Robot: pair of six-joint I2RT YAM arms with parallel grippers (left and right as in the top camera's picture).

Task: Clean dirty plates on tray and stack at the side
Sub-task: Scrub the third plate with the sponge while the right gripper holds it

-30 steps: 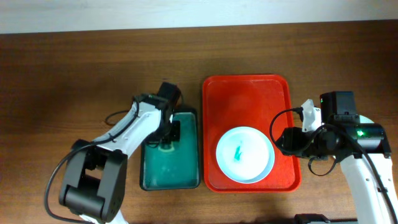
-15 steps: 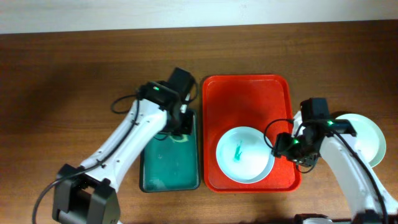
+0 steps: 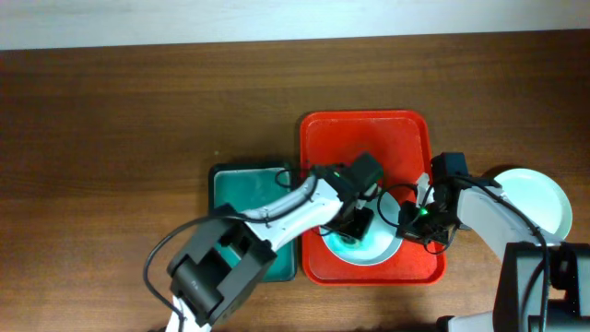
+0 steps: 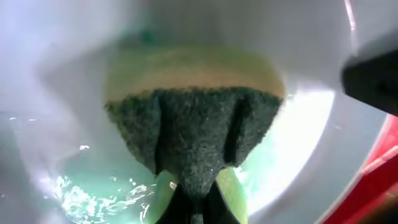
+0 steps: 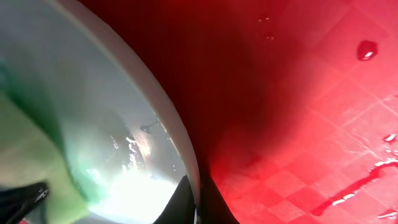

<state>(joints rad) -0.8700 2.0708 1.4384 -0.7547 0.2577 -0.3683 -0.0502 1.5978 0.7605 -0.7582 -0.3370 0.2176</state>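
On the red tray (image 3: pixel 369 148) lies a pale plate (image 3: pixel 385 249) with green wet streaks. My left gripper (image 3: pixel 356 226) is over its middle, shut on a sponge (image 4: pixel 193 124) with a dark scouring face and a yellow back. The sponge presses on the plate's inside (image 4: pixel 305 130). My right gripper (image 3: pixel 413 219) is at the plate's right edge, and its fingers are shut on the rim (image 5: pixel 186 155), one inside and one outside. The tray floor (image 5: pixel 311 124) is wet. Another plate (image 3: pixel 539 198) rests on the table to the right of the tray.
A teal basin (image 3: pixel 230 189) stands left of the tray, partly under my left arm. The sponge's green edge (image 5: pixel 31 162) shows at the left of the right wrist view. Brown tabletop surrounds everything.
My left arm swung right from the basin with the sponge and now presses it on the plate. My right gripper moved in and shut on the plate's rim.
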